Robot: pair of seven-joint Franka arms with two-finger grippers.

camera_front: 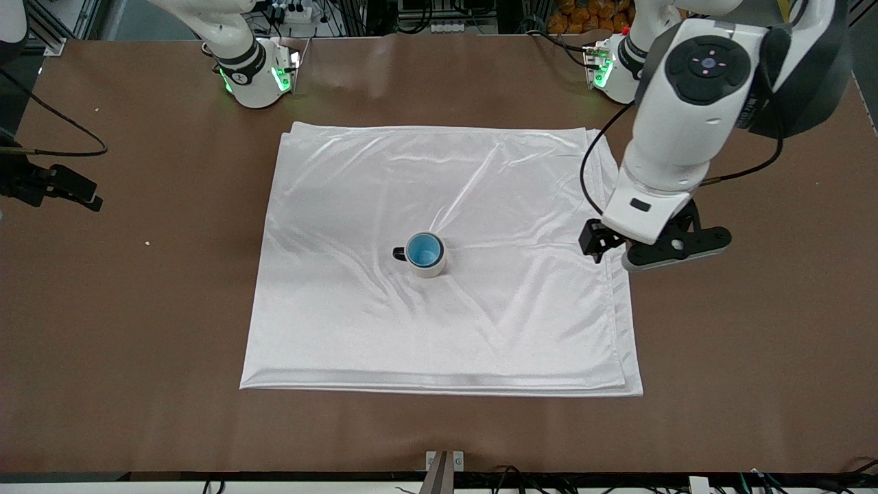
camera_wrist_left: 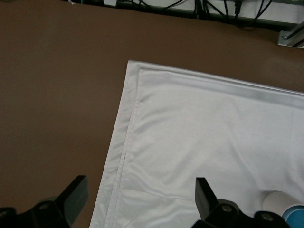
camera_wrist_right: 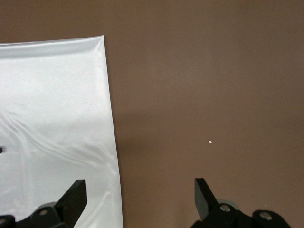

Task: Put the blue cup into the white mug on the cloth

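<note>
The blue cup (camera_front: 424, 250) stands inside the white mug (camera_front: 433, 269), whose black handle points toward the right arm's end. The mug stands upright near the middle of the cloth (camera_front: 446, 178). My left gripper (camera_front: 658, 254) hangs open and holds nothing, over the cloth's edge at the left arm's end. In the left wrist view the left gripper (camera_wrist_left: 141, 190) straddles the cloth (camera_wrist_left: 213, 133) hem, with the mug (camera_wrist_left: 275, 202) and the blue cup (camera_wrist_left: 297, 217) at the frame's corner. My right gripper (camera_front: 82, 194) waits open over bare table. In the right wrist view the right gripper (camera_wrist_right: 141, 190) straddles the cloth (camera_wrist_right: 52, 104) edge.
The brown table (camera_front: 137, 329) runs bare around the cloth on every side. A black cable (camera_front: 68, 134) loops over it toward the right arm's end. A white crumb (camera_front: 146, 242) lies beside the cloth. A metal bracket (camera_front: 444, 463) sits at the near table edge.
</note>
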